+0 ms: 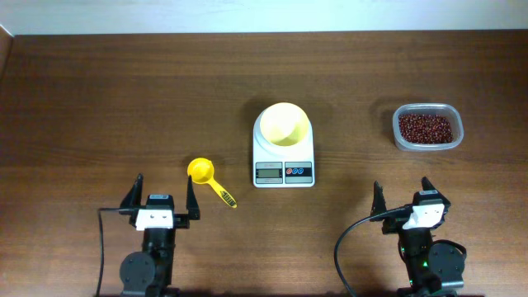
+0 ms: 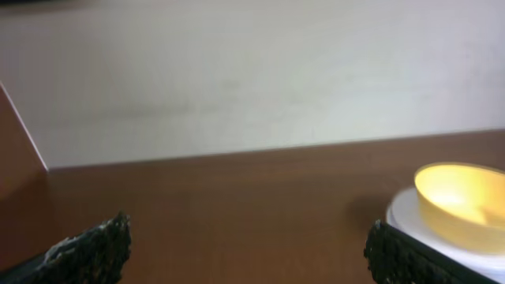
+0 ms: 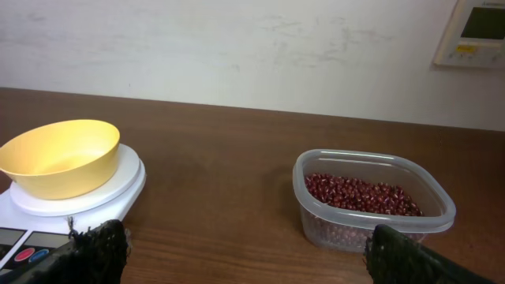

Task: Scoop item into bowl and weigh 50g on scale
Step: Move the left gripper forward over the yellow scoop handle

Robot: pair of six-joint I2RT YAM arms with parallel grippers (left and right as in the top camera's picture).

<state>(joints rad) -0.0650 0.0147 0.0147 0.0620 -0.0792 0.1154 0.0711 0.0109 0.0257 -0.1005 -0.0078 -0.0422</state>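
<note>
The pale yellow bowl point(image 1: 284, 124) sits empty on the white scale point(image 1: 283, 157) at the table's middle; both also show in the right wrist view, bowl point(image 3: 61, 156) and scale point(image 3: 95, 197), and the bowl shows in the left wrist view point(image 2: 461, 201). Red-brown beans point(image 1: 426, 127) fill a clear plastic tub point(image 1: 427, 145) at the right, also seen in the right wrist view point(image 3: 359, 193). A yellow scoop point(image 1: 204, 173) lies left of the scale. My left gripper point(image 1: 160, 198) is open and empty near the front edge. My right gripper point(image 1: 402, 196) is open and empty, in front of the tub.
The wooden table point(image 1: 124, 99) ends at a pale wall at the back. A black cable point(image 1: 351, 239) loops by the right arm's base. A wall panel point(image 3: 473, 31) hangs at the upper right of the right wrist view.
</note>
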